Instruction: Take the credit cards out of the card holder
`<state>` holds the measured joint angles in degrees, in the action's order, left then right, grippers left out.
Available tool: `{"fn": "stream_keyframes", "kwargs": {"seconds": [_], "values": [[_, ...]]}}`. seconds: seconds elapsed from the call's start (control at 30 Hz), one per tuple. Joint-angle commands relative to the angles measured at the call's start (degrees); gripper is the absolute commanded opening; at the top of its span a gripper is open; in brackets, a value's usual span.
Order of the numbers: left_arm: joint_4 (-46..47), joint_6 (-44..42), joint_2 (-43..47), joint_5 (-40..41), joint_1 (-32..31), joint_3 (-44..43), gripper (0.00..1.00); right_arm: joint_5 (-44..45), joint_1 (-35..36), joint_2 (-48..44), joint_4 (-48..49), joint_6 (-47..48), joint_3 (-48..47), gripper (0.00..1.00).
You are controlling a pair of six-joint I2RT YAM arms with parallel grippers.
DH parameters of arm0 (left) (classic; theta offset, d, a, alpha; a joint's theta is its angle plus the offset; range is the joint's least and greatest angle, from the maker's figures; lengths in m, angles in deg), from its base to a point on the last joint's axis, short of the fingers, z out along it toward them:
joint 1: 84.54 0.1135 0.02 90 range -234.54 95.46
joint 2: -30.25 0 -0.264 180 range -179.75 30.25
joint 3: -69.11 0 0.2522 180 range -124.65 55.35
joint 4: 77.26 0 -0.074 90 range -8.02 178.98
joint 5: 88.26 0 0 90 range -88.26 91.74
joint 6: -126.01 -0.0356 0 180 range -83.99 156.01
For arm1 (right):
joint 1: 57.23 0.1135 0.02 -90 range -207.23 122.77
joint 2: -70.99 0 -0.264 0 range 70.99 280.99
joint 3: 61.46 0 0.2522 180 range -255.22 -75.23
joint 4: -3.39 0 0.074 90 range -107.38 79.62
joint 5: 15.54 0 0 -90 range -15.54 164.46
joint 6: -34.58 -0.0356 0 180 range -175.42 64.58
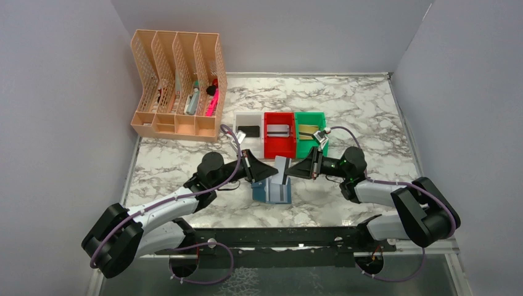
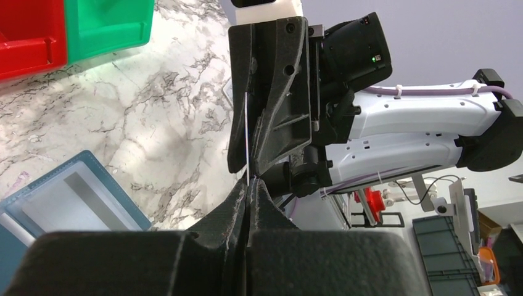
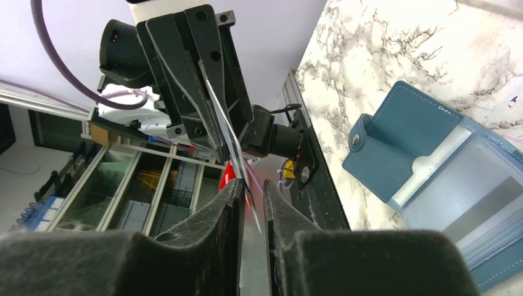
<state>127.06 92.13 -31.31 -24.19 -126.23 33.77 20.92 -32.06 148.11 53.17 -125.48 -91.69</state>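
Silver-grey flat plastic credit card (image 1: pixel 282 168): held roughly flat in the air just above the card holder, between both grippers; I am seeing it edge-on from both wrists.
Small blue bifold card holder (image 1: pixel 271 192): lying open on the white marbled table (image 1: pixel 370 123), clear pockets facing up.
Left gripper (image 2: pixel 248 188): I am clamping it on the card's edge.
Right gripper (image 3: pixel 251 191): fingers sitting narrowly apart either side of the card; I cannot tell whether they are pinching.

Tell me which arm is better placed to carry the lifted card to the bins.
Right, probably: the right gripper straddles the card that the left gripper pinches, and it sits nearer the green bin.
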Motion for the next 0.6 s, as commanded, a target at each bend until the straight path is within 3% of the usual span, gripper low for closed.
{"fn": "stream_keyframes", "kwargs": {"seconds": [0.0,0.1,0.23,0.3,0.47,0.57], "values": [[3.0,0.27,0.38,0.18,0.22,0.4,0.0,-1.92,0.32,-1.34,3.18,-0.51,-0.56,0.18],[2.95,0.22,0.42,0.88,0.28,0.82,0.12,-1.56,0.32,-2.04,1.72,0.61,-0.52,0.11],[2.81,0.79,2.1,4.03,0.3,2.31,0.46,2.46,0.32,-4.55,-6.58,3.97,-0.35,0.06],[1.76,0.71,2.92,4.98,0.3,2.88,0.56,4.38,0.32,-6.32,-12.77,6.33,-0.74,0.04],[-3.9,-1.12,3.64,6.18,0.3,2.44,0.71,9.48,0.32,-11.05,-26.7,13.12,-3.25,0.01],[-13.48,-4.49,4.62,9.42,0.38,-0.17,0.77,14.69,0.32,-13.83,-37.62,18.79,-6.08,0.01]]}}
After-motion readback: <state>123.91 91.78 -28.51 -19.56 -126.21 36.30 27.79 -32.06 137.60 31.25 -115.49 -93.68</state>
